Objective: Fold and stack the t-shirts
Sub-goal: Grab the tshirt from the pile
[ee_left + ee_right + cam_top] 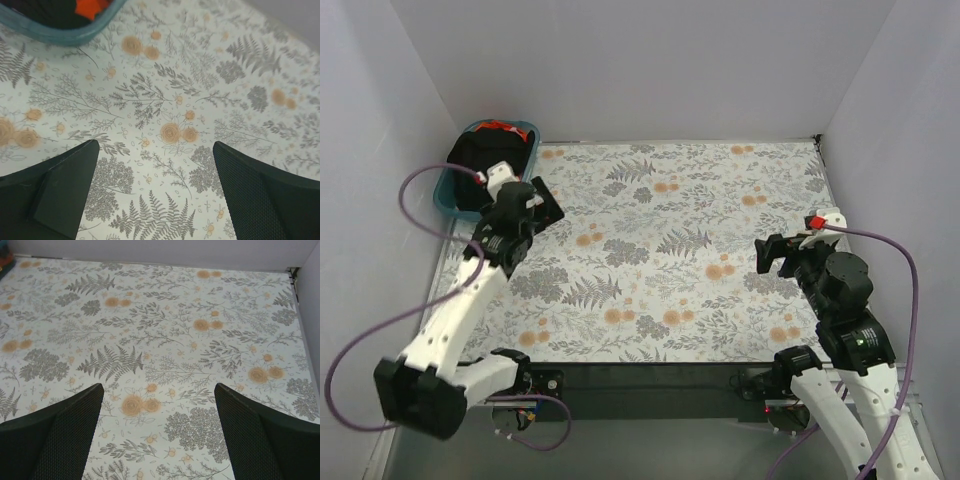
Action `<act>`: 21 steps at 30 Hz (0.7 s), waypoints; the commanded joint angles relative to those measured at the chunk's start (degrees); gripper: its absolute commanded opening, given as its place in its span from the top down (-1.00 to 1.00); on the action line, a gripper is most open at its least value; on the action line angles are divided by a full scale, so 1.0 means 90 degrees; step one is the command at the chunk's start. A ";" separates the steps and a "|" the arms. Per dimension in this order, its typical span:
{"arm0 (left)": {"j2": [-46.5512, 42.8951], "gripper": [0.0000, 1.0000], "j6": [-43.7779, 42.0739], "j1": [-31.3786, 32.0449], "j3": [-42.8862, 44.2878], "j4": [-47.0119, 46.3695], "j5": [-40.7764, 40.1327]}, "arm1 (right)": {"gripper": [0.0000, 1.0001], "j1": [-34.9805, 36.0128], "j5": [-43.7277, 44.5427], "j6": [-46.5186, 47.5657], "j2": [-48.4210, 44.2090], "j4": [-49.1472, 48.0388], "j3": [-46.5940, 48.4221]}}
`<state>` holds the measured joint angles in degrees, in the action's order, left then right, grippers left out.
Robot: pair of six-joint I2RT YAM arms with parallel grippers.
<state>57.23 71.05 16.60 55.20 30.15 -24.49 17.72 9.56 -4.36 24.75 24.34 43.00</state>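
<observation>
Over at the far left corner, the teal basket [448, 190] sits against the walls with the black t-shirt [480, 165] heaped inside and the orange-red t-shirt [500, 126] poking out at the back. The left arm is stretched long toward it, and the left gripper [542, 203] hangs just beside the basket's near right side, jaws spread wide, gripping nothing. The right arm is folded up on its own side, the right gripper [770, 255] pointing left, just as wide and bare.

Only the left wrist view shows the basket rim [60, 35] close up. The right wrist view looks across the floral table cover [165, 340] to the back wall and right-hand corner.
</observation>
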 commanded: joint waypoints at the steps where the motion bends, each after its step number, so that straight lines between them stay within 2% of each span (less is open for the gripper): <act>1: 0.1459 -0.96 0.0231 -0.0173 0.0877 0.0166 0.0154 | -0.97 0.0053 -0.0671 -0.0043 -0.0113 -0.0438 -0.0226; 3: 0.2259 -0.96 0.0153 -0.0417 0.1403 -0.0038 0.0123 | -0.97 0.0063 -0.0846 -0.0043 -0.0191 -0.0507 -0.0315; 10: 0.4047 -0.96 0.0260 -0.2359 0.2945 -0.0625 0.0260 | -0.97 0.0151 -0.1355 -0.0111 -0.0416 -0.0556 -0.0559; 16: 0.5620 -0.95 0.0377 -0.2967 0.4187 -0.0986 0.0280 | -0.97 0.0200 -0.1433 -0.0062 -0.0446 -0.0566 -0.0735; 21: 0.6696 -0.91 0.0329 -0.3075 0.5389 -0.1094 0.0329 | -0.97 0.0209 -0.1570 0.0025 -0.0397 -0.0526 -0.0804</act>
<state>114.69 73.93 -11.14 98.67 21.63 -21.56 19.25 -2.96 -4.60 21.26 22.13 36.07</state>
